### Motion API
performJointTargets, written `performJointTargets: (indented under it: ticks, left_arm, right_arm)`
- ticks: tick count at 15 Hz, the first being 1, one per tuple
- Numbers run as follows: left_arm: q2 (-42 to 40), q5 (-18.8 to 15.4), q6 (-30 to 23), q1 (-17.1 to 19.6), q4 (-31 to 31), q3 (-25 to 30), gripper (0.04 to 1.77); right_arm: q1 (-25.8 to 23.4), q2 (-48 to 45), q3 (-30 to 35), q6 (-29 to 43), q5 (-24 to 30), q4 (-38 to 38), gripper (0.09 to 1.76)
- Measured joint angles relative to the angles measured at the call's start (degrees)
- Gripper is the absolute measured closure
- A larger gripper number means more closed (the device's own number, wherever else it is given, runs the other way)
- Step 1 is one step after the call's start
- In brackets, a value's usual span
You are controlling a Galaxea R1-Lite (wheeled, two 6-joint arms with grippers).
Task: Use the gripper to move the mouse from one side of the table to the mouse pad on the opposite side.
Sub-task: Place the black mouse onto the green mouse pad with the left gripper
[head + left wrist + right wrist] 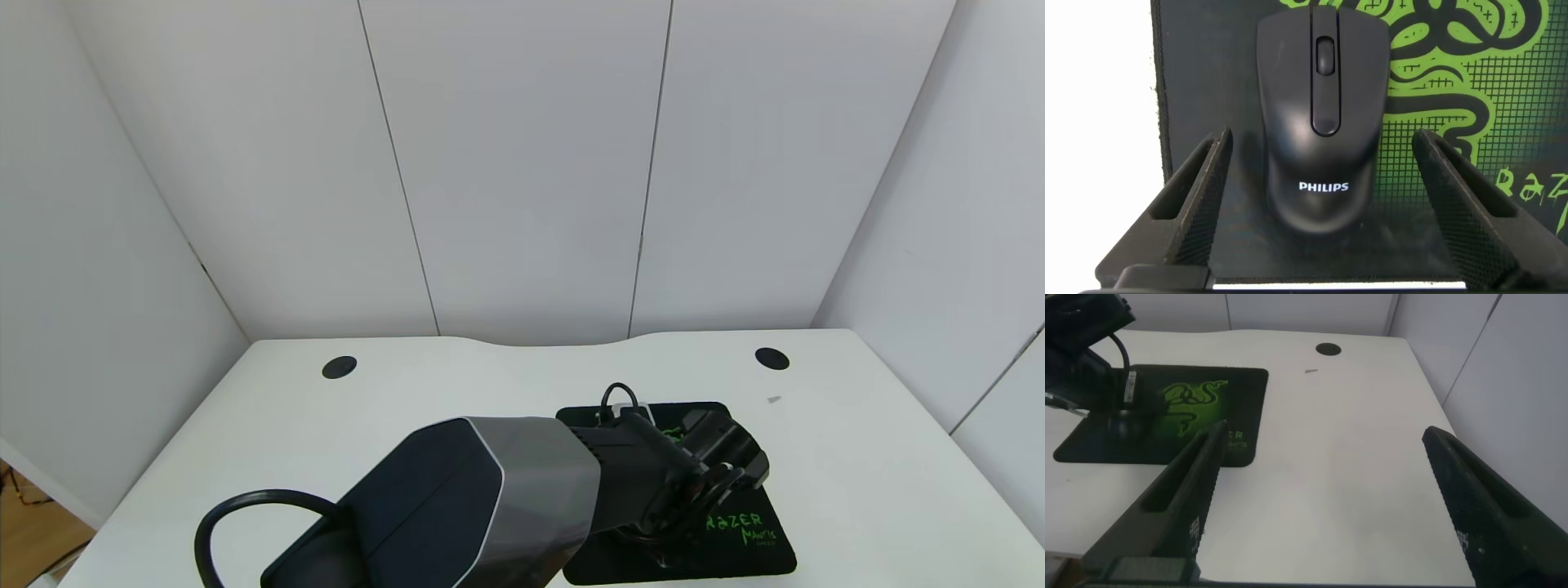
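Observation:
The black mouse (1321, 122) with white "PHILIPS" lettering lies on the black mouse pad (1200, 73) beside its green snake logo. My left gripper (1323, 139) is open, its fingers (1200, 184) on either side of the mouse's rear with a gap on both sides. In the head view the left arm reaches across to the mouse pad (767, 555) on the right of the white table (857, 457), and the left gripper (718, 482) hides the mouse. The right wrist view shows the mouse (1124, 425) under the left gripper (1094, 376). My right gripper (1323, 441) is open and empty above the table.
Two round black grommets (339, 367) (771, 358) sit near the table's curved back edge. A small grey mark (774, 399) lies to the right of the pad. White partition walls stand behind and at both sides. A black cable (245, 506) loops by the left arm.

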Motion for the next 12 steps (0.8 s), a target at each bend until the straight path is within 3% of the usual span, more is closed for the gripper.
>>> performJointTargets:
  ticks: [6, 12]
  left_arm:
    - [-1.01, 0.22, 1.12, 0.41, -1.07, 0.02, 0.16]
    - [-7.44, 0.59, 7.42, 5.77, -0.41, 0.94, 0.12]
  right_arm:
    - [0.0, 0.0, 0.0, 0.02, 0.0, 0.02, 0.14]
    - [0.0, 0.0, 0.0, 0.0, 0.0, 0.02, 0.14]
